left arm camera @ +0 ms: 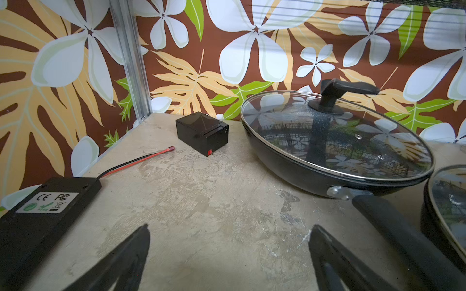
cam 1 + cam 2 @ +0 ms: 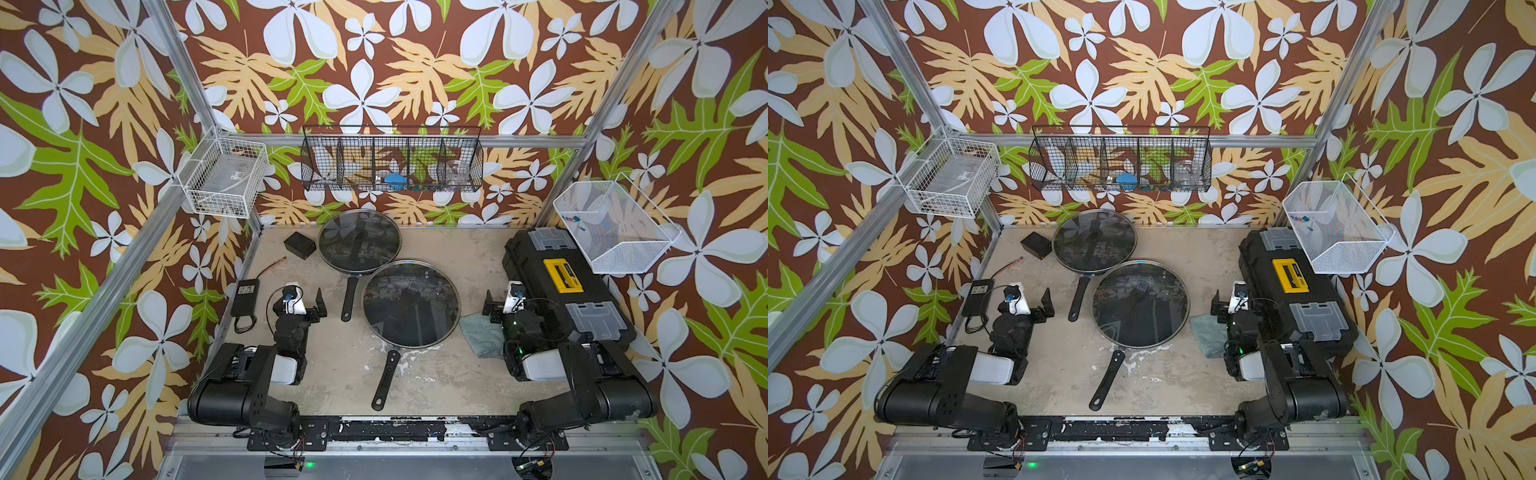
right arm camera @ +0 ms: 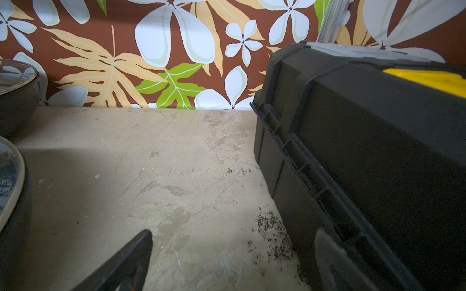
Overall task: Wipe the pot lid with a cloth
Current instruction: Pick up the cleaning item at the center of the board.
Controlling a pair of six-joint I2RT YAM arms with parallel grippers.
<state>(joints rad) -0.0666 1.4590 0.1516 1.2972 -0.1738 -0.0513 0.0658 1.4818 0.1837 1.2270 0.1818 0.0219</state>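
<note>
Desk [image 2: 436, 374]: worn beige top, scuffed and blotched. A black plastic toolbox [image 2: 557, 286] with a yellow latch fills the right edge, and your right arm sits close beside it. The pot lid [image 2: 410, 305] is domed clear glass with a thin metal rim and a black middle handle. It rests on a black pan at mid-desk, with the pan's long handle pointing at the front edge. A similar smaller lid [image 2: 359, 241] sits near the back edge; leave it. The cloth [image 2: 478, 332] is fluffy, pale teal and crumpled. It lies on the desk just beside the pot lid's right rim, partly under your right arm. Right claw [image 3: 233, 233]: jaws apart, empty, pointing at the back edge, so the cloth lies behind its tips, toward the front edge. Left claw [image 1: 230, 226]: jaws apart, empty, across the lid from the cloth. Judgement: the right arm is nearer; you would need to draw back and tip down to pinch the cloth.
</note>
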